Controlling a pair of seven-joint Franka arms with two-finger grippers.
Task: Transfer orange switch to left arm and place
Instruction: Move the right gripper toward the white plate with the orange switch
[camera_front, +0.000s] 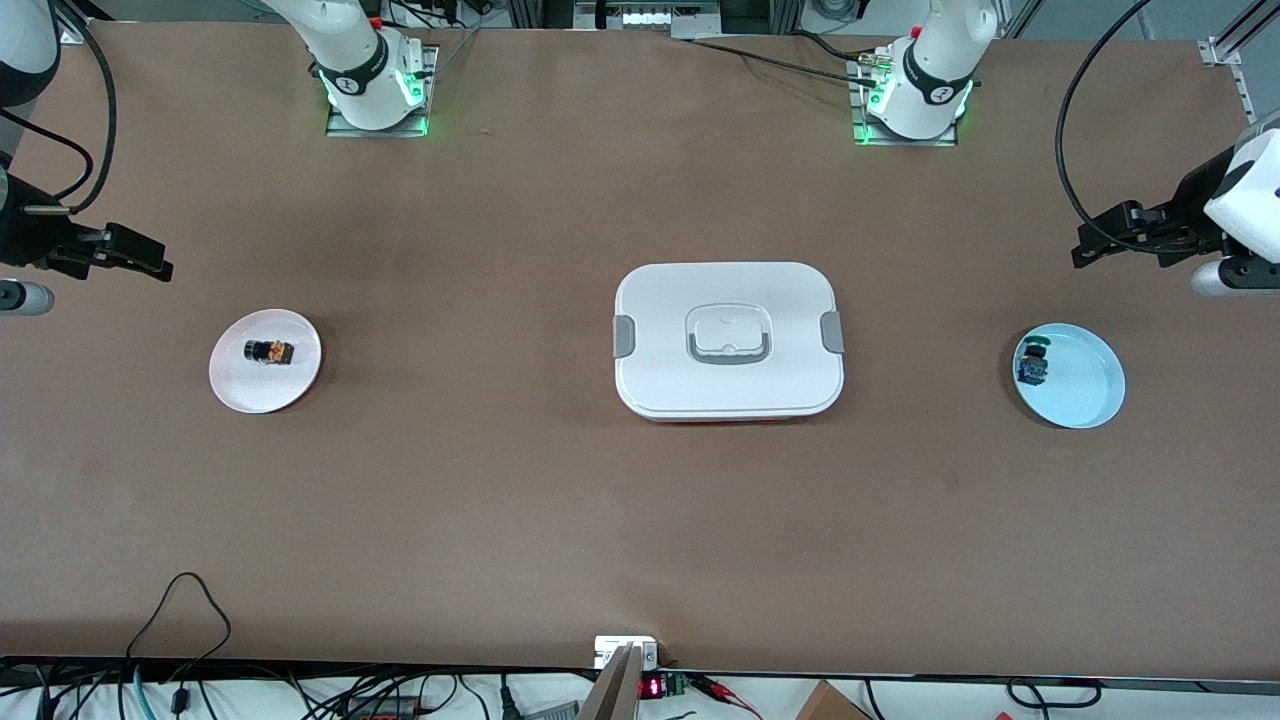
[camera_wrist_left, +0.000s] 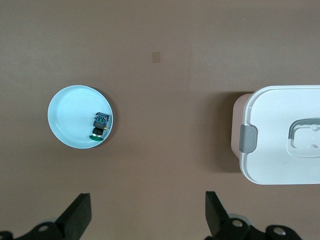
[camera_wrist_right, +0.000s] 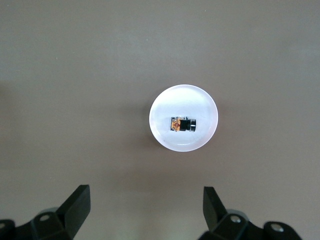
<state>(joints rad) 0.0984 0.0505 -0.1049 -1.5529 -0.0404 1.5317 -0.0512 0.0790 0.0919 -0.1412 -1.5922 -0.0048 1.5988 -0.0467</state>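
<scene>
Toward the right arm's end of the table, on a pale pink plate: the orange switch, lying on its side, untouched and not yet lifted. Well clear of any gripper. At mid-table, the box, lid on, grey clips at both short sides, squarely between the two plates and so right across the straight route. Toward the left arm's end, a light blue plate holding a small blue-and-green component by its rim. Up in the air near the table's edge at the right arm's end, the right gripper, fingers spread wide and empty, looking down on the pink plate in the right wrist view. Mirrored at the left arm's end, the left gripper, fingers likewise apart, nothing held, waiting. By the look of it, nothing done so far: pick-up, a handover clear of the box, and a set-down, probably on the blue plate, all left to do. Underneath, a plain brown matte table, bare apart from these things. Along the near edge, loose cables and a small red display; along the edge where the arms stand, two bases lit green and more cabling.
</scene>
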